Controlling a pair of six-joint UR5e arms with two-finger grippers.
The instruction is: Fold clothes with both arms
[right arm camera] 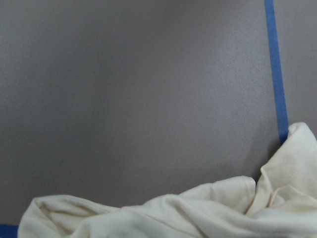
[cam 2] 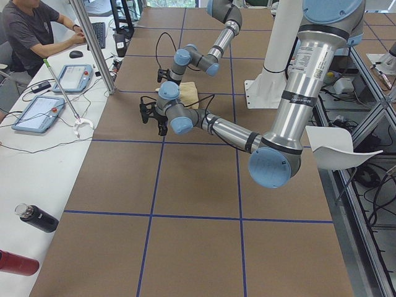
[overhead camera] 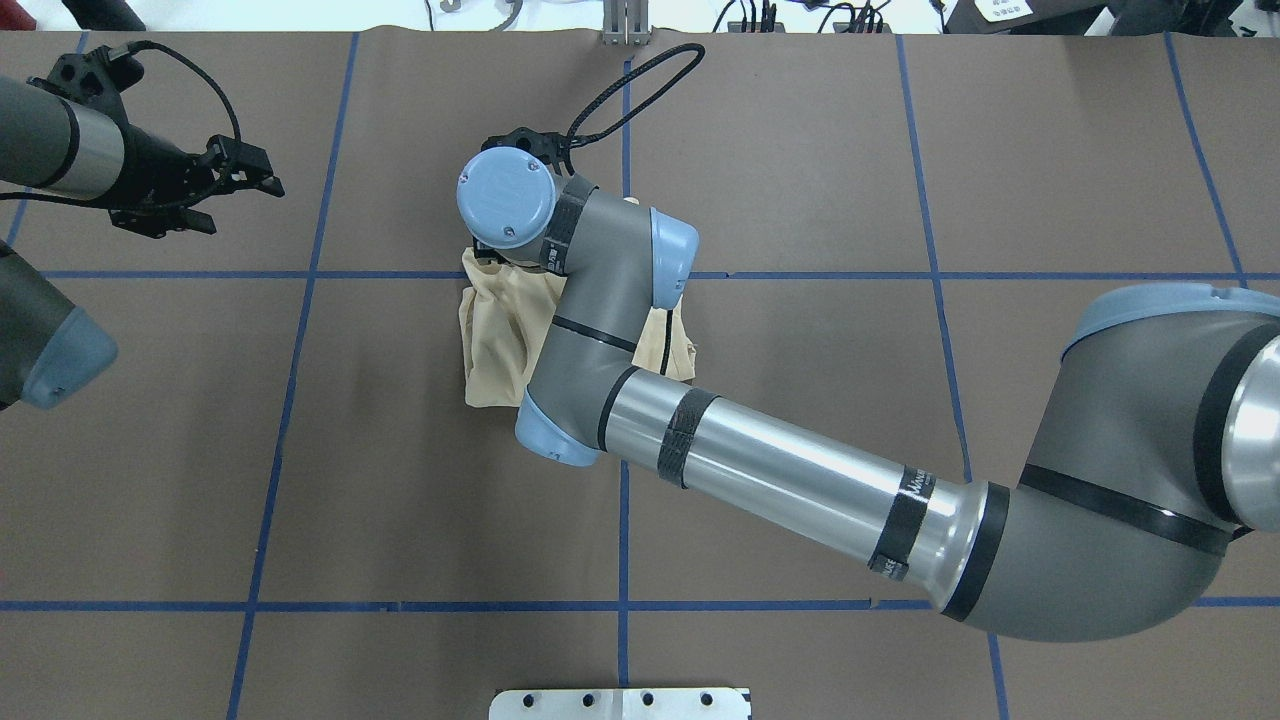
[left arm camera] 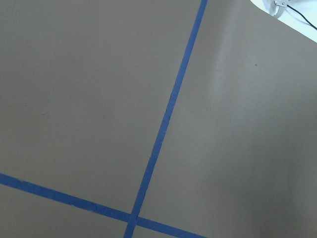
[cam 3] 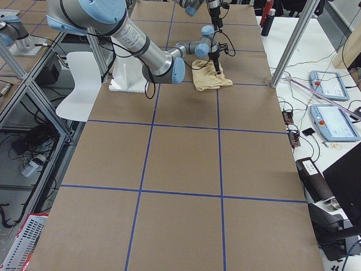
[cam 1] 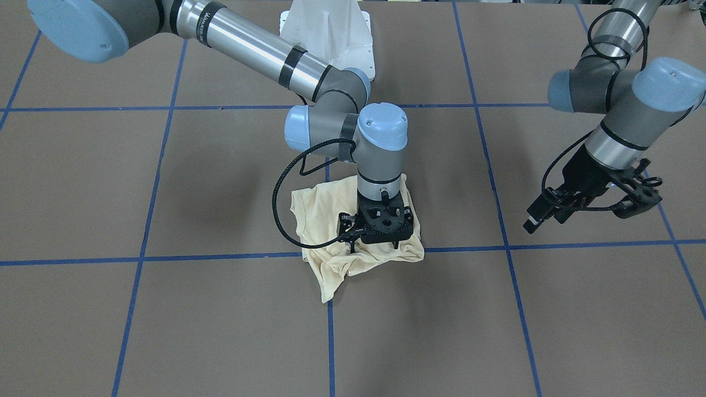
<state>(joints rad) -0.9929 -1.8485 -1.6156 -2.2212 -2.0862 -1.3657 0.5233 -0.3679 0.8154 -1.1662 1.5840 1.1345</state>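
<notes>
The clothes are one pale cream-yellow shirt, lying crumpled near the table's middle. No print shows on it. My right arm reaches over it, and the right gripper points straight down with its tips just above the fabric. Its jaws are open. The right wrist view shows mostly bare table, with bunched shirt folds along the bottom, and no fingers. My left gripper hovers open and empty above bare table, well to the shirt's side. The left wrist view shows only the table.
Blue tape lines grid the brown table. The white pedestal base stands behind the shirt. A side bench holds tablets and bottles, and a person sits there.
</notes>
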